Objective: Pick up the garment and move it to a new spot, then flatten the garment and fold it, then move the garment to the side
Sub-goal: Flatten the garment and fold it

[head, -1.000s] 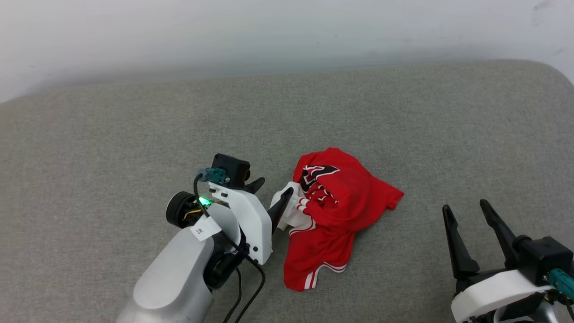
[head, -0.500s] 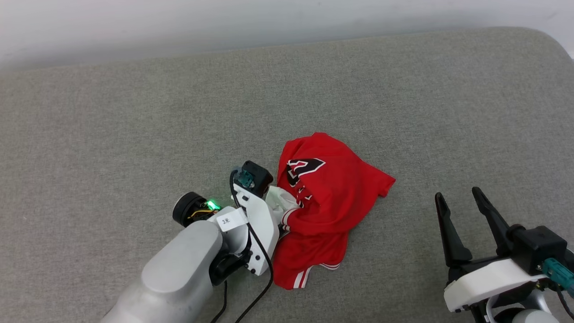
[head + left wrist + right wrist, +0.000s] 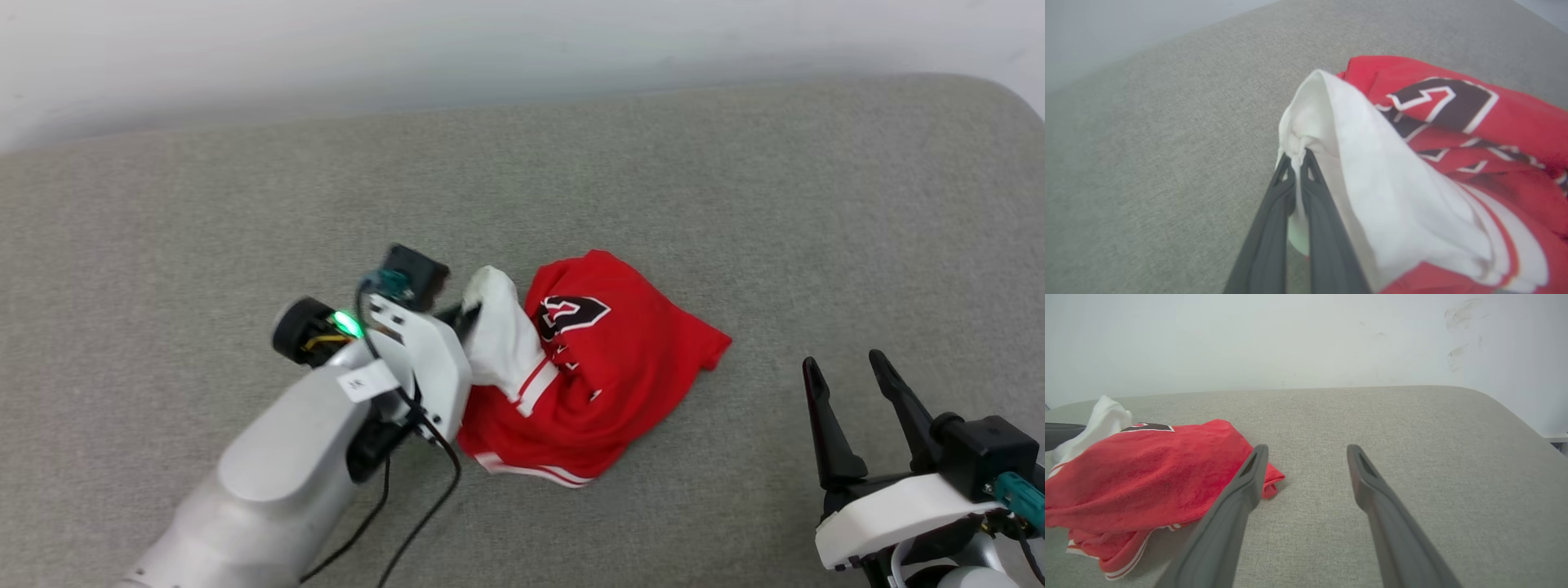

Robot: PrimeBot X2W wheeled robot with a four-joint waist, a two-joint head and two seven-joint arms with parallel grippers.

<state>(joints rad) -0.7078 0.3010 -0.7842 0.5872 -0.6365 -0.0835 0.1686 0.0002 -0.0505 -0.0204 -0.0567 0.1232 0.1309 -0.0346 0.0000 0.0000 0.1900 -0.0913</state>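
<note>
Reaching in from the garment's left in the head view, the left arm slants up from the bottom edge. Its pale forearm and white wrist housing end at the left gripper, whose dark fingers are pinched together on the white sleeve of the garment. The red jersey lies crumpled on the grey padded surface, its black number facing up. The right gripper stands well to the garment's right, fingers spread wide and upright, holding nothing. In the left wrist view the left gripper has its two fingertips meeting on a bunched fold of the sleeve, which rises into a peak above the red body of the garment. In the right wrist view the right gripper points past the garment, which lies beside its left finger with the sleeve sticking up at the far end. A second ago the left fingers stood apart at the sleeve, which lay low against the red cloth; now they are closed and the sleeve is drawn up. The right gripper is as open as before.
</note>
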